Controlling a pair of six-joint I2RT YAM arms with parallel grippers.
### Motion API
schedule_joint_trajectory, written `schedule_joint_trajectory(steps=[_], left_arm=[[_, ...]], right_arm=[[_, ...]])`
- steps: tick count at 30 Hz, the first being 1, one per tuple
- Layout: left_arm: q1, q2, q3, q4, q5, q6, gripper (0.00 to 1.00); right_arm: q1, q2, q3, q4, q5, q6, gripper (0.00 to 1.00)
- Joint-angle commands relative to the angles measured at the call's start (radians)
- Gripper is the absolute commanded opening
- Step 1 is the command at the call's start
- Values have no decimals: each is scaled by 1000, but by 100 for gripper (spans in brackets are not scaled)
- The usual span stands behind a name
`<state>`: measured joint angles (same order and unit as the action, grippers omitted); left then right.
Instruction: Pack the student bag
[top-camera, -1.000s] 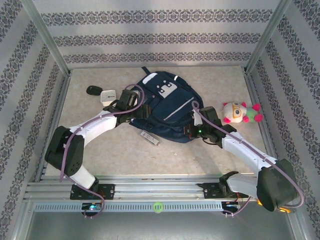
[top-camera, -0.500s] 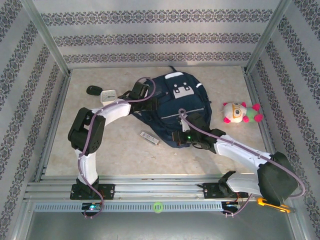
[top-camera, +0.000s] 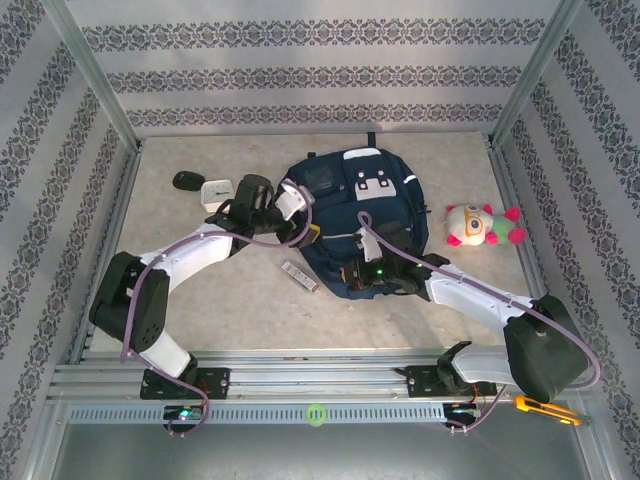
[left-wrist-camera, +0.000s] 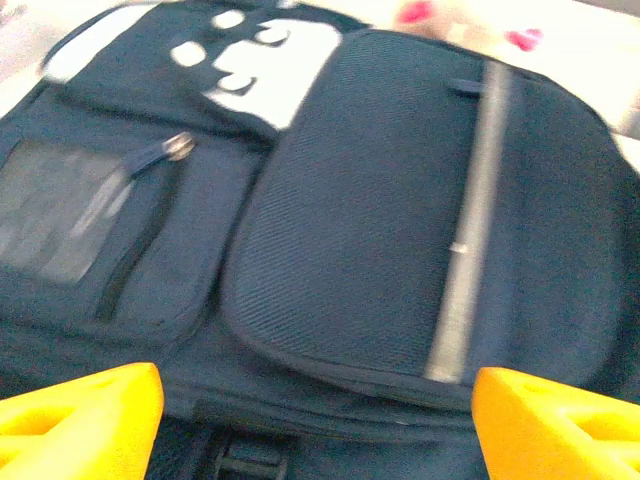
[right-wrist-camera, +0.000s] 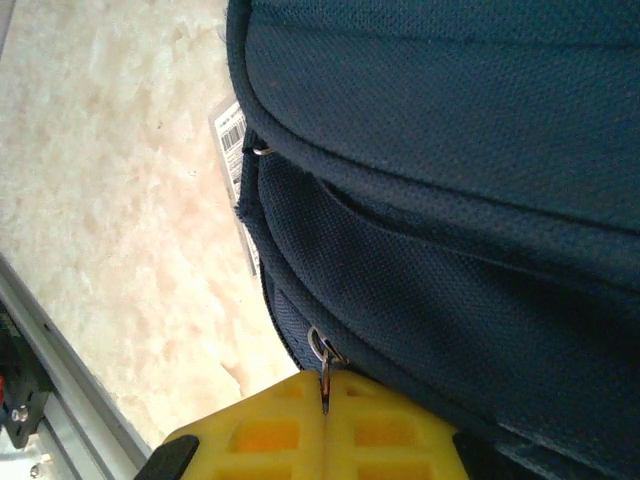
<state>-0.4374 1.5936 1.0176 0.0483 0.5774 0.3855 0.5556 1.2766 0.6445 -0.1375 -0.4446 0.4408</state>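
White arms (top-camera: 195, 250) with bulky black joints (top-camera: 135, 305), mauve cables (top-camera: 270, 241) looped up from the rail (top-camera: 320, 378), yellow waffled fingers (right-wrist-camera: 270, 435)

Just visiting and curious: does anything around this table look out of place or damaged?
Nothing looks spilled or damaged. One oddity: a small yellow-and-black tool, perhaps a cutter, lies off the marbled tabletop, down by the right arm's base, away from the dark navy fabric backpack.

The pale marbled surface (top-camera: 220, 300) carries the student bag (top-camera: 335, 190) at its middle, a plush toy (top-camera: 480, 225) to the right, a dark oval item (top-camera: 186, 180) touching a white box (top-camera: 216, 191) at left, and a slim bar (top-camera: 300, 276) beside the bag.
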Motion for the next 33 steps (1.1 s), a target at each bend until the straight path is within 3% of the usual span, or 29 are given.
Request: schedule_joint_trajectory(steps=[1, 5, 8, 12, 18, 21, 24, 31, 33], left_arm=[[-42, 5, 16, -156, 185, 419, 81], [-107, 64, 97, -284, 139, 580, 82], [-145, 111, 115, -260, 62, 632, 81], [-159, 163, 99, -136, -8, 620, 65], [-164, 158, 64, -103, -5, 633, 36], [-165, 150, 51, -79, -7, 605, 29], [-172, 107, -26, 15, 48, 475, 0], [-189, 109, -85, 136, 74, 311, 0], [-189, 110, -91, 169, 81, 282, 0]], right_arm=[[-20, -19, 24, 3, -55, -28, 0], [-26, -20, 23, 4, -70, -28, 0], [-29, -16, 21, 0, -72, -30, 0], [-37, -17, 18, -9, -61, -35, 0], [-39, -29, 30, -75, -3, -71, 0], [-39, -28, 32, -87, 14, -80, 0], [-39, -29, 31, -109, 57, -93, 0], [-31, -67, 7, -111, 138, -87, 0], [-29, -78, -4, -106, 150, -77, 4]])
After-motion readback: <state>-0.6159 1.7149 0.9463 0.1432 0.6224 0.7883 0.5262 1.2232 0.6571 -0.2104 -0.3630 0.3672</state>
